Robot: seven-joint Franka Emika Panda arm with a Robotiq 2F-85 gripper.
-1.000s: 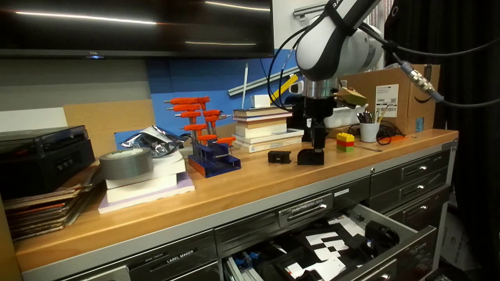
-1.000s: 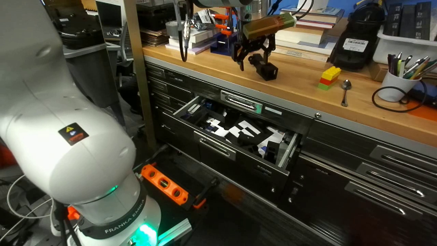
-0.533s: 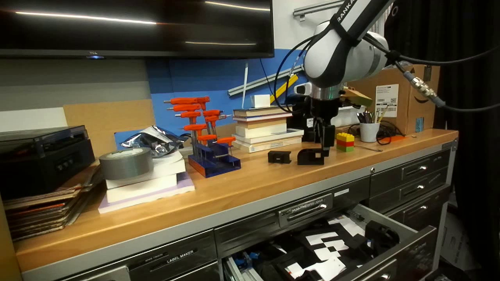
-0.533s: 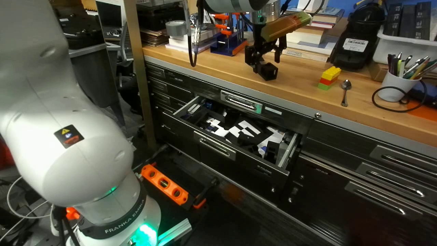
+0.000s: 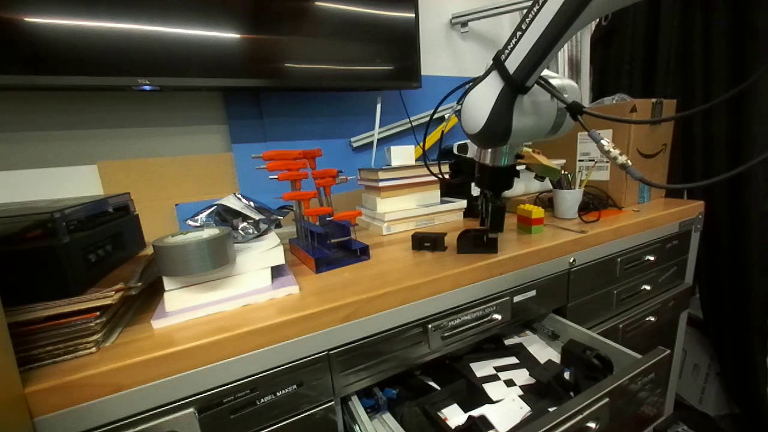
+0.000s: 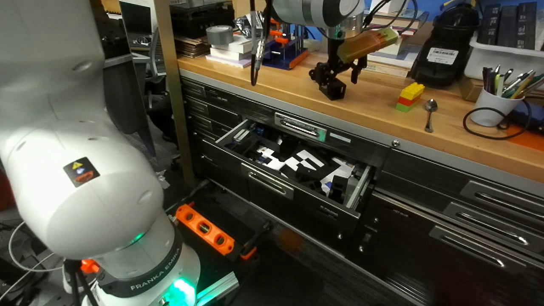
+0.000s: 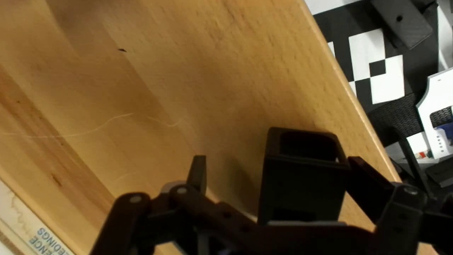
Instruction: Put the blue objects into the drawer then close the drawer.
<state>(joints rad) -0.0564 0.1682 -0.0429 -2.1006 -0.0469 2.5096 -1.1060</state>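
Two very dark pieces, the blue objects, rest on the wooden bench top: a small block [image 5: 429, 241] and a larger piece with a rounded corner [image 5: 476, 242]. In the wrist view the hollow, box-like dark piece [image 7: 300, 180] sits between the fingers of my gripper [image 7: 277, 168]. Its right finger is against or very near that piece, while a gap shows at the left finger [image 7: 198, 171]. The jaws stand wide open. In an exterior view my gripper [image 6: 340, 77] mostly hides the farther piece. Below the bench, the drawer [image 6: 314, 205] is pulled out.
Inside the drawer lie black parts and white patterned sheets. The toy brick stack [image 5: 530, 219], a spoon [image 6: 430, 115] and the pen cup [image 5: 567, 204] stand beside the arm. Books [image 5: 402, 207] and a blue tray [image 5: 330, 249] of red-handled tools are behind and left.
My gripper has come down and moved rightward in one exterior view, ending with its open fingers around one dark piece. The pieces and the drawer have not moved.
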